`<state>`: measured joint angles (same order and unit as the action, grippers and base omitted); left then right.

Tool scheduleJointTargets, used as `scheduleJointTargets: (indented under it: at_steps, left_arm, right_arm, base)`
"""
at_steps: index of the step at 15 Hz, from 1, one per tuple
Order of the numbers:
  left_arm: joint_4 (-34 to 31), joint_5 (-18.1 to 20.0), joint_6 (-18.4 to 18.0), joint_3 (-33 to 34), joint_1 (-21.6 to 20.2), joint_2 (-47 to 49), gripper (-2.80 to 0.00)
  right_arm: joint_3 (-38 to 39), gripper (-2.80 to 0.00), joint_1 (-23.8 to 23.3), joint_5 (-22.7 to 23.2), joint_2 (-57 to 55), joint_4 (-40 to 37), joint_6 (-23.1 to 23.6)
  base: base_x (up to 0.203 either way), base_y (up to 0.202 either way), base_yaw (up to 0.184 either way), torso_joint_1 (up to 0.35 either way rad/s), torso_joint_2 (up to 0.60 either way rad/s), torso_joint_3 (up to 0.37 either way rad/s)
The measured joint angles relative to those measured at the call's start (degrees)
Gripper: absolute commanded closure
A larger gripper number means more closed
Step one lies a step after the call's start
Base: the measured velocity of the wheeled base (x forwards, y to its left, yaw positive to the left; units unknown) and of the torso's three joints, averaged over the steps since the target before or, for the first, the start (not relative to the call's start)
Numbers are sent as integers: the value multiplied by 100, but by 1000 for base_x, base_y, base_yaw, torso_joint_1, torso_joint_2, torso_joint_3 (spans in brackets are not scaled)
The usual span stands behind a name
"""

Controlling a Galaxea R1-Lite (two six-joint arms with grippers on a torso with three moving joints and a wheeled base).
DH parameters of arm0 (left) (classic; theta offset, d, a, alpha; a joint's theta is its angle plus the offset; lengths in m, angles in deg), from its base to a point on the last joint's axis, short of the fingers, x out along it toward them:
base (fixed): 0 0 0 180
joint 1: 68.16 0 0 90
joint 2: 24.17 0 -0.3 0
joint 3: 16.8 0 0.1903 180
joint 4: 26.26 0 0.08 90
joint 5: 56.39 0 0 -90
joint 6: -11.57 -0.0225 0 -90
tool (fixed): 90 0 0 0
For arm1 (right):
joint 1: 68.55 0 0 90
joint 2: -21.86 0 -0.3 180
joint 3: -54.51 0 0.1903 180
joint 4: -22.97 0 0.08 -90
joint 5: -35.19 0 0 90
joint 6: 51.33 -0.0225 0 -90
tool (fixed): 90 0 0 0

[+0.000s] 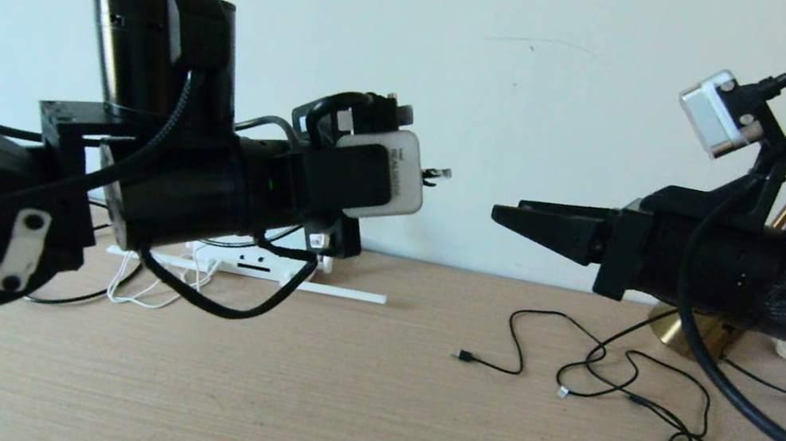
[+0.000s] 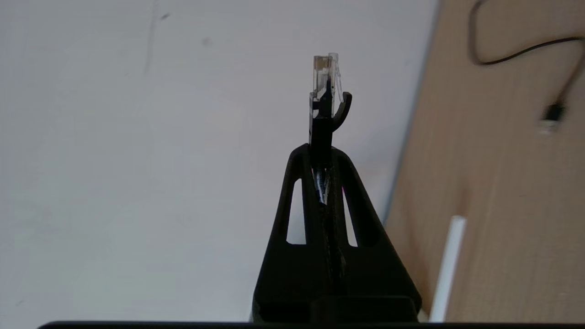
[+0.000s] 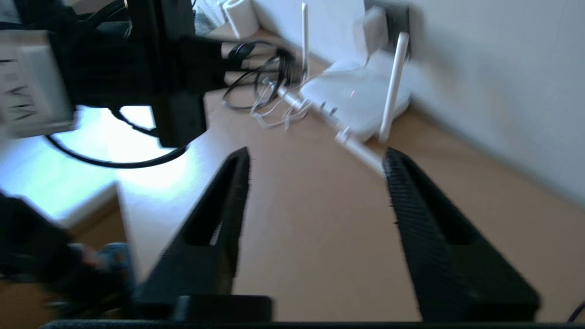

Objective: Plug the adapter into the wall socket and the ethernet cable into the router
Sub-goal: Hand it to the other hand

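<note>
My left gripper (image 2: pixel 321 151) is shut on the ethernet cable's black plug, and its clear tip (image 2: pixel 327 73) sticks out past the fingertips. In the head view that plug (image 1: pixel 438 173) is held in the air near the wall, above the table. Most of the router (image 1: pixel 248 262) is hidden behind my left arm. The right wrist view shows the router (image 3: pixel 356 91) lying flat with two antennas upright. Behind it on the wall is the dark wall socket (image 3: pixel 397 18), with the white adapter (image 3: pixel 374 27) against it. My right gripper (image 3: pixel 315 160) is open and empty, held level over the table (image 1: pixel 515 218).
One router antenna (image 1: pixel 340 292) lies flat on the wooden table (image 1: pixel 328 403). Thin black cables (image 1: pixel 624 374) sprawl at the right, near a brass lamp base (image 1: pixel 677 331). White cord is bundled by the router (image 1: pixel 139 285). A white roll (image 3: pixel 240 16) stands further along the wall.
</note>
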<state>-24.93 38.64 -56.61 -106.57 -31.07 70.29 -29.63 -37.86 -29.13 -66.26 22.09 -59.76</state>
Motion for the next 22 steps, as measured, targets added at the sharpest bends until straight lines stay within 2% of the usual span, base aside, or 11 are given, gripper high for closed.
scheduleJointTargets:
  at_steps: [3, 12, 22]
  left_arm:
    - [-58, 177, -13, 2, -2, 16, 0]
    - [49, 108, -242, -227, 20, 282, 0]
    - [126, 108, -246, -407, 50, 490, 0]
  right_arm:
    - [77, -280, 9, -39, -234, 643, 187]
    - [50, -280, 124, -25, -328, 650, 207]
    - [34, -280, 233, -22, -358, 675, 53]
  base:
    - [0, 0, 0, 0, 0, 0]
    - [0, 0, 0, 0, 0, 0]
    - [0, 0, 0, 0, 0, 0]
